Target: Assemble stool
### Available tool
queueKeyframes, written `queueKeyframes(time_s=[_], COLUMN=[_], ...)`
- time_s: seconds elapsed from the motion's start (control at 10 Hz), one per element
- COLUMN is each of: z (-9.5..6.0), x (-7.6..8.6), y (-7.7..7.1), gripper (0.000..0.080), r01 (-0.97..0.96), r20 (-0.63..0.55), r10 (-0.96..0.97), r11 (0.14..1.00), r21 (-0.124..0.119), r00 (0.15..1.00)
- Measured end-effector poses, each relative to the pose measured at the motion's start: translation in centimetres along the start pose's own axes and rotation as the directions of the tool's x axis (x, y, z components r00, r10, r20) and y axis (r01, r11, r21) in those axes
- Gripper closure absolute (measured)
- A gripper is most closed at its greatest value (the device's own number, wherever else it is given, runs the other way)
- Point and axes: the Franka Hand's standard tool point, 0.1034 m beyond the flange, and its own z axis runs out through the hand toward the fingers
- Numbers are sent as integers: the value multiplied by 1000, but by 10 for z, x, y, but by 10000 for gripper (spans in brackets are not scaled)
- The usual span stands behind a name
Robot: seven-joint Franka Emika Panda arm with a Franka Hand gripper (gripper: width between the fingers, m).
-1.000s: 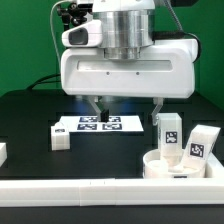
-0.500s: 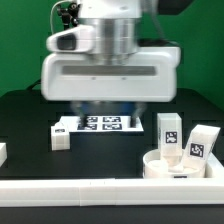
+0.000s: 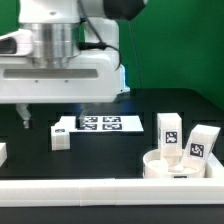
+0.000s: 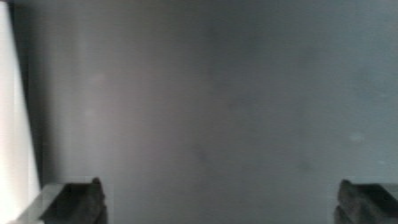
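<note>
The white round seat (image 3: 181, 166) lies at the front on the exterior view's right. Two white leg blocks (image 3: 168, 134) (image 3: 203, 143) with marker tags stand upright at its far side. A third leg block (image 3: 61, 138) lies by the marker board's left end. A fourth (image 3: 2, 152) shows at the left edge. My gripper (image 3: 54, 118) hangs open and empty above the table, near the third block. In the wrist view my gripper (image 4: 221, 204) shows only dark table between its fingertips (image 4: 73, 203); no stool part is in that view.
The marker board (image 3: 100, 123) lies flat in the middle of the black table. A long white rail (image 3: 100, 192) runs along the front edge. A white strip (image 4: 11, 120) runs along one side of the wrist view.
The arm has swung from over the marker board toward the exterior view's left. The gripper stays open and empty. The stool parts have not moved.
</note>
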Motion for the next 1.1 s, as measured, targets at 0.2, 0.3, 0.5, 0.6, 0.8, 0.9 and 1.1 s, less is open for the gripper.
queueKeyframes(time_s=[0.2,0.3,0.5,0.6,0.8,0.9,1.1], z=[0,1,13,21,32,37,38], x=[0,0,-16,-29,-45,-52,-53], y=[-1,-1,5,7,8,7,5], gripper=[150,150,150,150,150,150,150], r01=[1,1,-19,-33,-38,-41,-40], r20=[1,2,28,47,59,66,96], r10=[-1,-1,18,32,38,41,39], r11=[1000,1000,1000,999,999,999,999], r21=[0,0,6,11,4,2,14], r00=[1000,1000,999,998,998,997,995])
